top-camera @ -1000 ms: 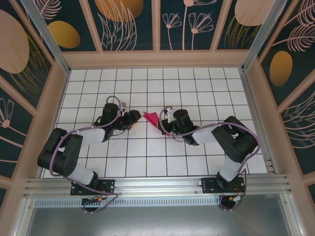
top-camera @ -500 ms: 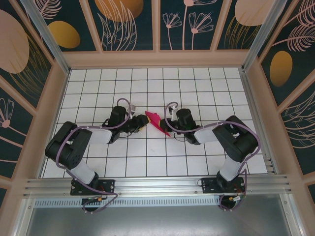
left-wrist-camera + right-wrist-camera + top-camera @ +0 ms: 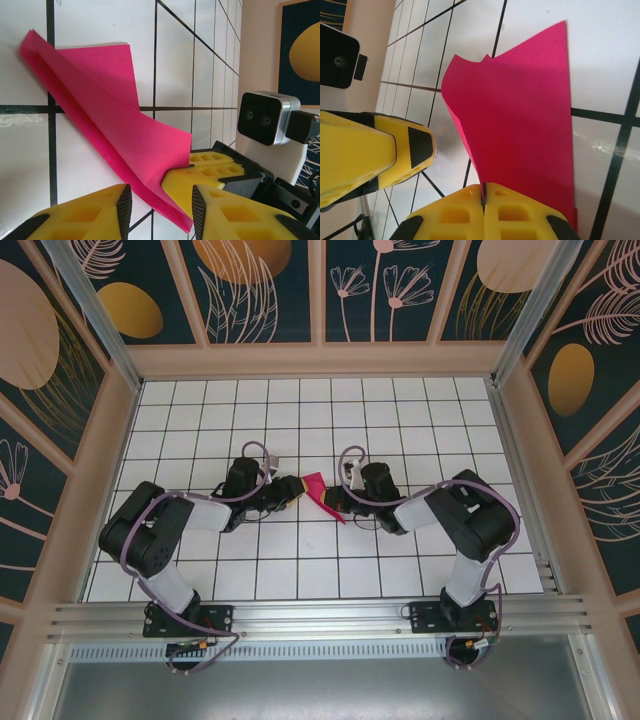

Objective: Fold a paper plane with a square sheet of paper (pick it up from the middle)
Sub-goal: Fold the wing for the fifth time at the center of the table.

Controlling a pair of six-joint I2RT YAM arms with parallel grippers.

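Note:
The paper plane (image 3: pixel 322 494) is a creased, pointed magenta-pink shape held up off the white tiles between the two arms. My right gripper (image 3: pixel 336 502) is shut on its edge; in the right wrist view the yellow fingers (image 3: pixel 470 210) meet tightly around the paper (image 3: pixel 520 125). My left gripper (image 3: pixel 293 492) stands open just to the left of it. In the left wrist view the sheet's lower folded edge (image 3: pixel 150 185) runs into the gap between the left gripper (image 3: pixel 159 212)'s pads, apart from both. The right gripper's fingers (image 3: pixel 210 172) pinch the sheet there.
White tiled floor (image 3: pixel 300 550) with black grid lines, boxed in by wooden walls (image 3: pixel 110 440) on three sides. An aluminium rail (image 3: pixel 320 615) runs along the near edge. The two wrists and their cameras (image 3: pixel 265 117) sit very close together.
The left arm has swung right, bringing its open gripper up to the paper. The right gripper has barely shifted, with the paper still in it.

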